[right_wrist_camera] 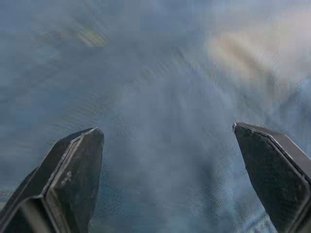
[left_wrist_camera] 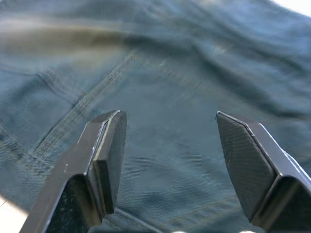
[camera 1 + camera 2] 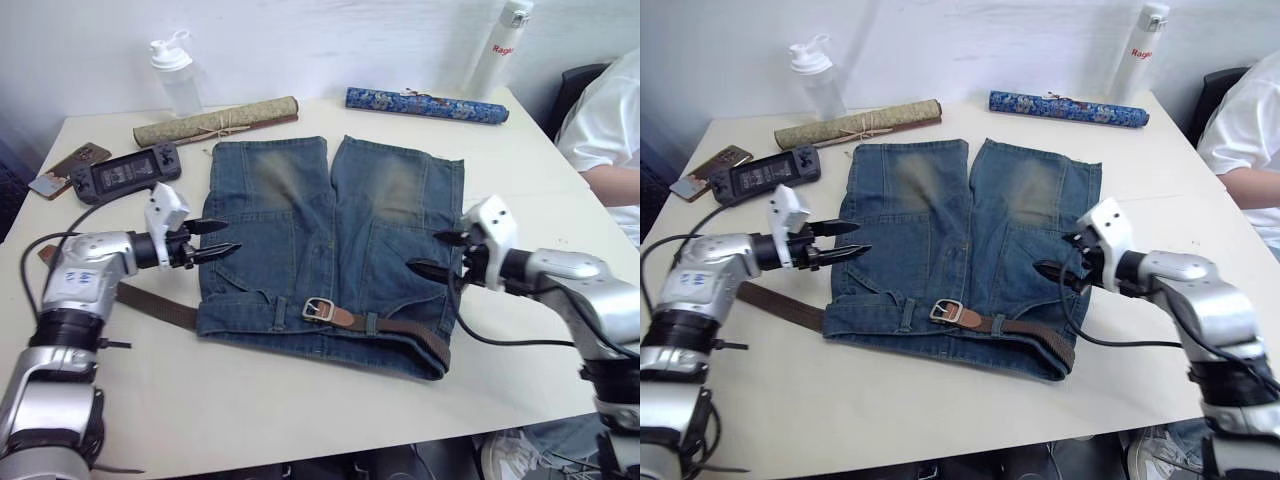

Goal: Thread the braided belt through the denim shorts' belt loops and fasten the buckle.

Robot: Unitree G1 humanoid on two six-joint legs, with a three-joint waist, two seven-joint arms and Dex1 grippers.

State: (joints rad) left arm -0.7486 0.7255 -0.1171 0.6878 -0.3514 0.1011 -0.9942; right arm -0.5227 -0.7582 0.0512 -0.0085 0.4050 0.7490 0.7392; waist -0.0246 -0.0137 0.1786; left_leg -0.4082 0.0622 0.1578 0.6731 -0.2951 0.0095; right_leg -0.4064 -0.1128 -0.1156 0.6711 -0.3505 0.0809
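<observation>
1. Plainly, the braided belt (image 3: 400, 327) lies along the waistband of the denim shorts (image 3: 330, 250), at the edge of the cloth nearest the robot, its long axis running side to side across the tabletop (image 3: 300, 410).
2. The buckle (image 3: 318, 309) sits near the middle of the waistband, with the tan leather beside it, and a belt loop (image 3: 371, 323) crosses the strap just to its right.
3. The strap's other end trails out from the shorts' left edge onto the bare tabletop, below the left gripper (image 3: 215, 241).
4. The left gripper hovers over the left edge of the shorts, fingers (image 2: 104, 155) apart and empty; the loose strap end lies nearer the robot than these fingers.
5. The right gripper (image 3: 438, 253) hovers over the shorts' right side, fingers (image 1: 73, 174) likewise spread with nothing between them; the belt lies just toward the robot from it.
6. Judging by this, the left arm is nearer the free tail, the right nearer the threaded stretch, and both would need to come down and back toward the waistband.
</observation>
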